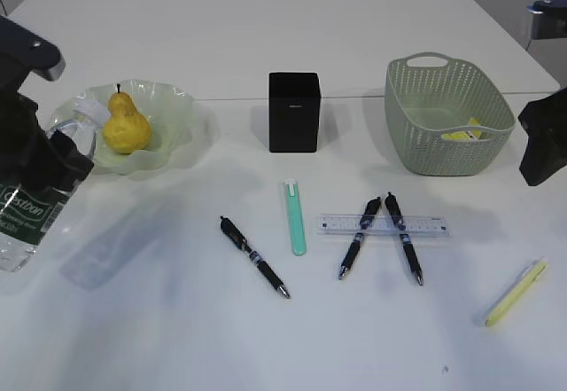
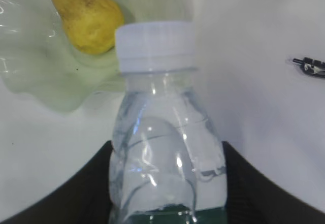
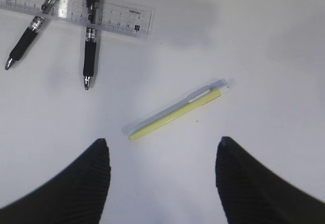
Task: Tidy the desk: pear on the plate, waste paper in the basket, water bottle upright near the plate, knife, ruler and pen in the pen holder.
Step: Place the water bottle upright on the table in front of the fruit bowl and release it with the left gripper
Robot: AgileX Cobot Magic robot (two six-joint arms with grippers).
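Left claw (image 2: 167, 183) clamped on Cestbon water bottle (image 2: 162, 132); right claw (image 3: 162, 173) apart, empty. Lower bottle upright, lower left of frame, clear of ruffled plate (image 1: 173, 107); release once steady.

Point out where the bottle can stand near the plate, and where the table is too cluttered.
Free: the bare strip between the plate and the pen holder, and the table in front of the plate, left of the lone black pen. Crowded: the middle, where the teal knife, the ruler and two crossed pens lie before the basket.
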